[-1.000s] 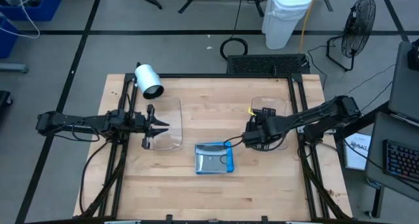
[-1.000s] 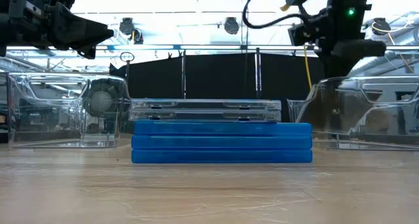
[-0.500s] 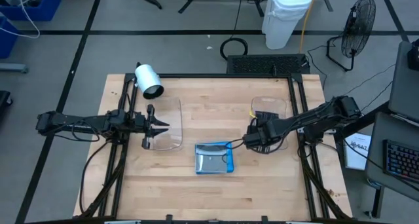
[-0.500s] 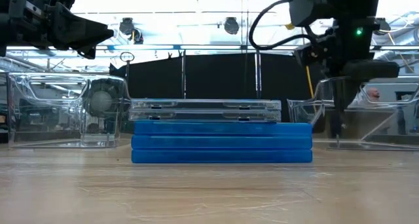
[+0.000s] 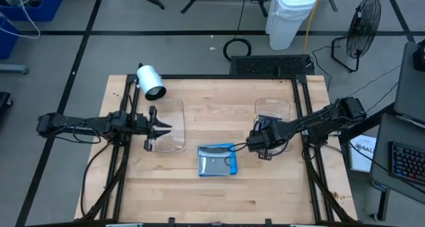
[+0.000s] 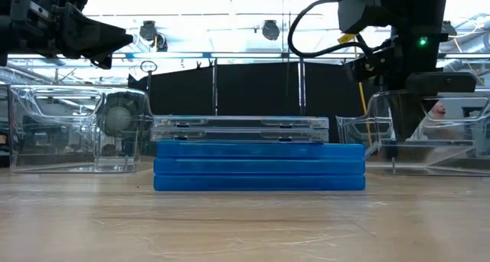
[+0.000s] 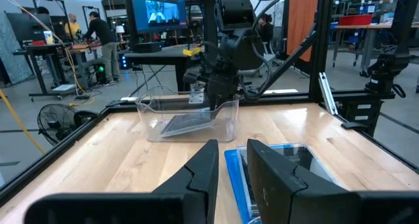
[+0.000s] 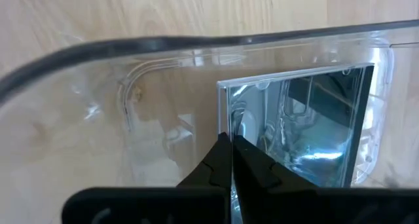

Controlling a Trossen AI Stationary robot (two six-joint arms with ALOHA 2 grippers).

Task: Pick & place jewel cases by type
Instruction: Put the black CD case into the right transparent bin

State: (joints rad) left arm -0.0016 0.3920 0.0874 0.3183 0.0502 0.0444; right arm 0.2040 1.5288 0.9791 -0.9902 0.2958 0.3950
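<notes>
Noted: two clear tubs [image 5: 170,124] [image 5: 273,109] on wooden table [image 5: 199,194]; white roll [image 5: 151,81] at ten o'clock; black fan [image 5: 364,18] at two o'clock, off table.

No text, label, brand or number can be read in any view. The paper [image 5: 362,152] beyond the right arm's base, on the far side from its claw, carries dark print too small to make out. The screen [image 7: 157,8] far behind that claw shows only a blurred picture.

The right tub [image 6: 429,135] hides the right gripper's [image 6: 398,143] fingertips (low view).
</notes>
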